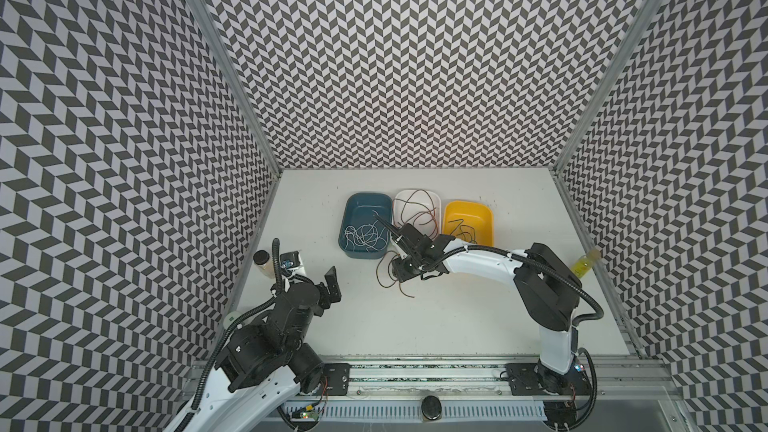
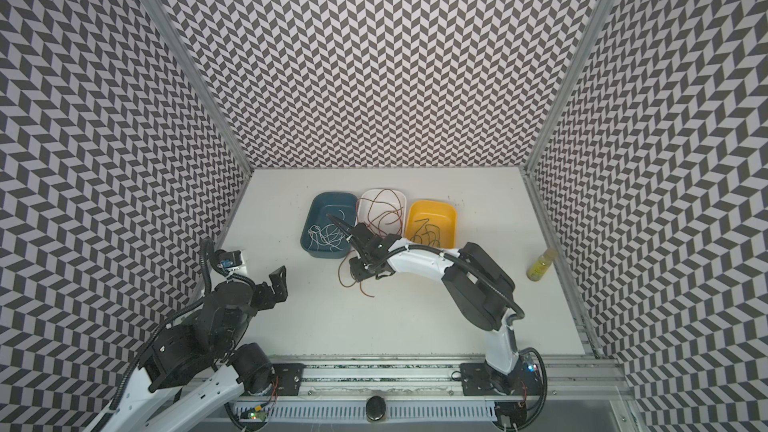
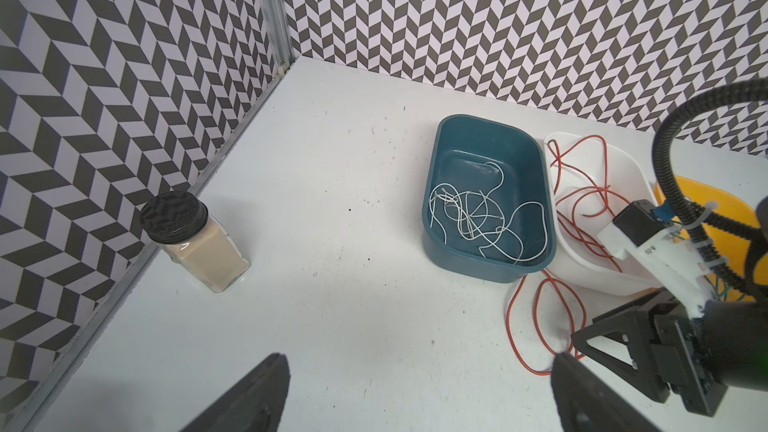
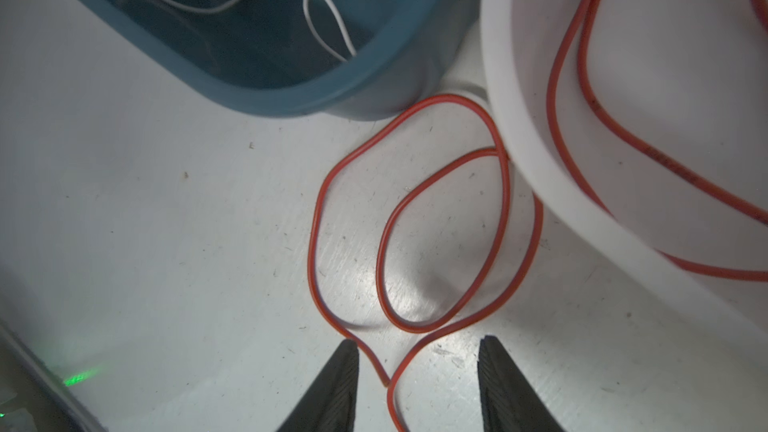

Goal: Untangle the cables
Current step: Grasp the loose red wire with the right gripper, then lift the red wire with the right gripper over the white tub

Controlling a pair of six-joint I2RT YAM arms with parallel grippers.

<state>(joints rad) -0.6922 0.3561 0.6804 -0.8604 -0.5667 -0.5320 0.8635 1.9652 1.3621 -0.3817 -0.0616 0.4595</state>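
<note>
At the back of our desk [image 1: 457, 317] we have a row: left tub [image 1: 360, 201], middle tub [image 1: 417, 191], right tub [image 1: 473, 209], each holding one of the cables [image 3: 467, 222]. The middle cable [image 4: 312, 243] spills forward over the rim onto the desk, passing between the fingers of our right pincer [image 4: 415, 347]. A jar [image 1: 262, 263] stands far left, a bottle [image 1: 584, 265] far right.

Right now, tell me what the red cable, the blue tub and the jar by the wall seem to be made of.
Red cable: likely rubbery insulated wire, smooth with slight sheen; it bends in soft loops.
Blue tub: probably moulded plastic, semi-matte; rounded corners, uniform colour.
Jar: clear glass or hard plastic; beige contents show through. Its lid is black and ribbed.
</note>
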